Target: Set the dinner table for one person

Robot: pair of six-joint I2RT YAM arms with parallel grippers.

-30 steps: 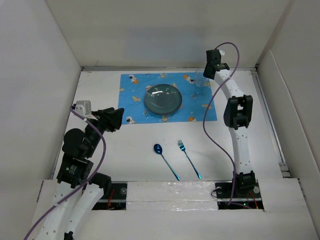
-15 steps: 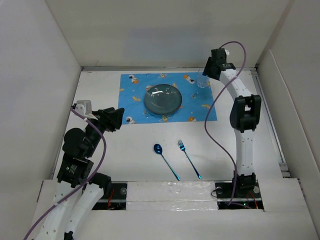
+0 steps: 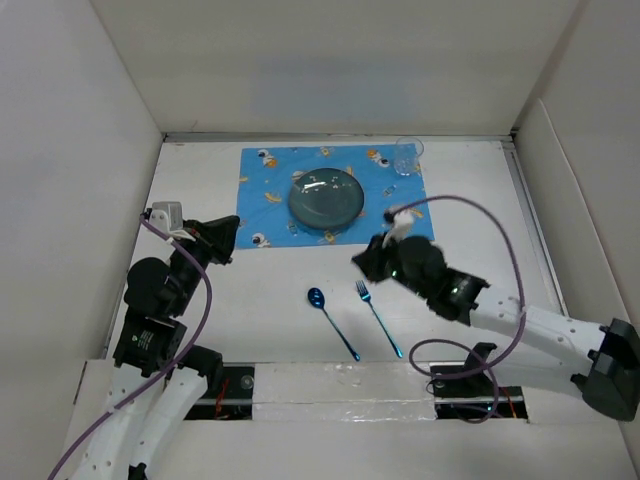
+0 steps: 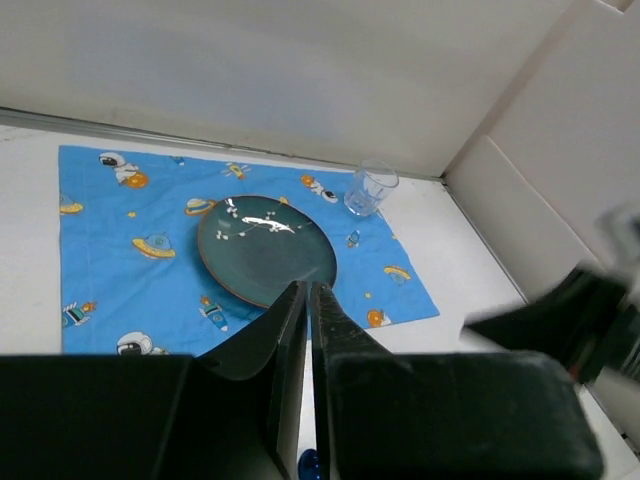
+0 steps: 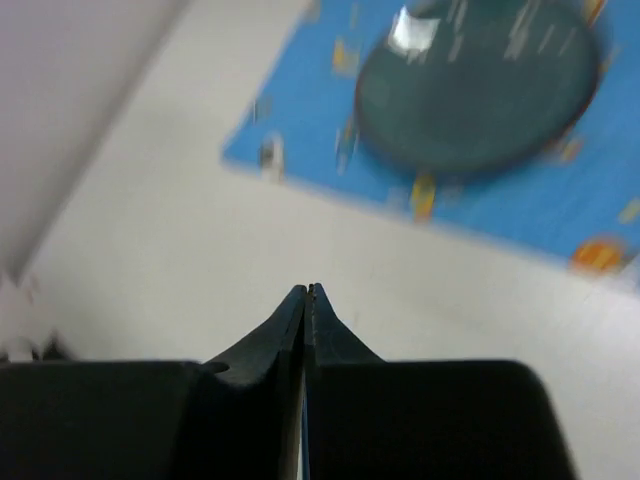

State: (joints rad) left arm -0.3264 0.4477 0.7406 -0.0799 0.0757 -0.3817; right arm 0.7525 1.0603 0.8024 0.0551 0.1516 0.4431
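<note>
left end effector [image 4: 308, 292] closed, empty, by placemat [image 3: 262, 180] corner; right end effector [image 5: 306, 292] closed, empty, near fork [image 3: 378, 318]; white surface [image 3: 250, 300] spans whole workspace beneath both arms, carrying placemat, plate [image 3: 326, 198], glass [image 3: 407, 156], spoon [image 3: 332, 320]

Table [image 3: 270, 305]: white, matte, plain.
Mat [image 3: 268, 198]: blue with cartoon prints, flat on the far half.
Spoon [image 3: 336, 327]: blue, near side, bowl pointing away.
Fork [image 3: 381, 322]: blue, just right of spoon, roughly parallel, not touching.
</note>
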